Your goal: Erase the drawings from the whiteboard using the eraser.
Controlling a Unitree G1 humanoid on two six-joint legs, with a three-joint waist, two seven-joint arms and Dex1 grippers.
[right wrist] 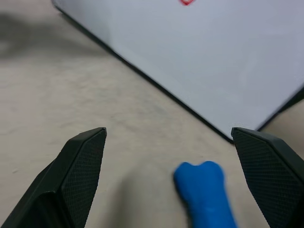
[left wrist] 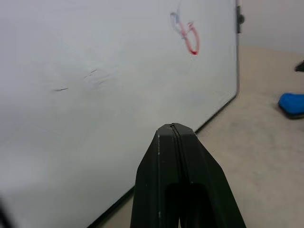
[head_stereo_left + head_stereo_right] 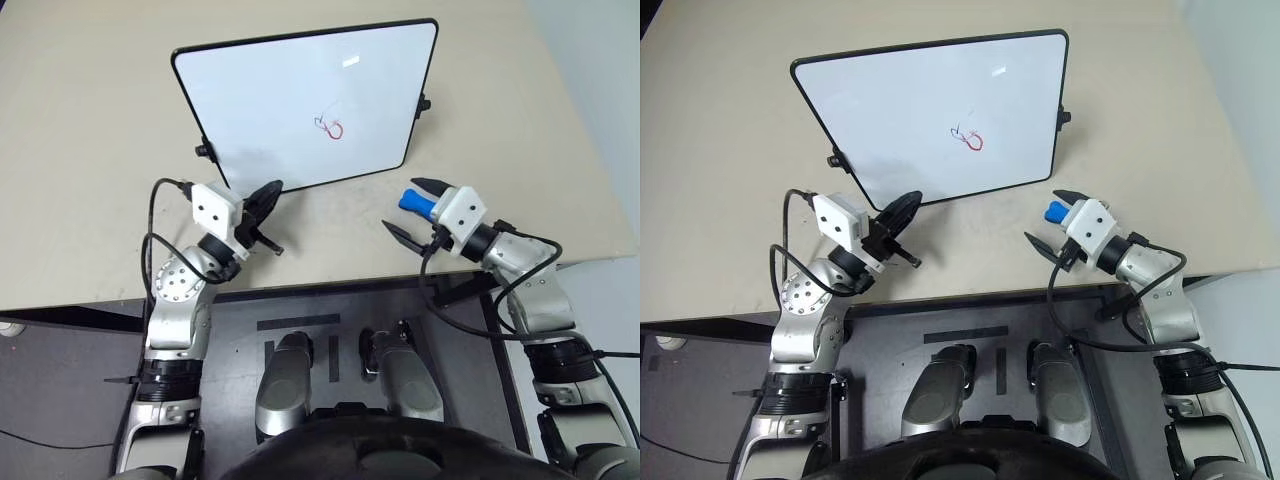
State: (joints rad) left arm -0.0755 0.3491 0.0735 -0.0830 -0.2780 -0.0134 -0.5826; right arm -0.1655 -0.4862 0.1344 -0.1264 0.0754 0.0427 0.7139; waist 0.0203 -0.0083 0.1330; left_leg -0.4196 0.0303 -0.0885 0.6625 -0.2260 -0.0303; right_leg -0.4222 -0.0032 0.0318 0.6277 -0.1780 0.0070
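The whiteboard [image 3: 270,90] stands upright on the tan table, and the drawings [image 3: 328,127], a small red and dark scribble, sit right of its middle. The blue eraser [image 3: 414,203] lies on the table just off the board's near right corner. My right gripper [image 3: 412,210] is open and low over the table, with the eraser [image 1: 204,192] between its fingers [image 1: 80,166], nearer the far one and not gripped. My left gripper [image 3: 266,196] is shut, empty, and hovers at the board's near left corner. The left wrist view looks across the board to the drawings [image 2: 187,34].
The table's near edge [image 3: 300,280] runs just behind both grippers, with dark floor below it. The board's black side knobs [image 3: 423,103] stick out at its left and right edges. Bare tabletop surrounds the board on every side.
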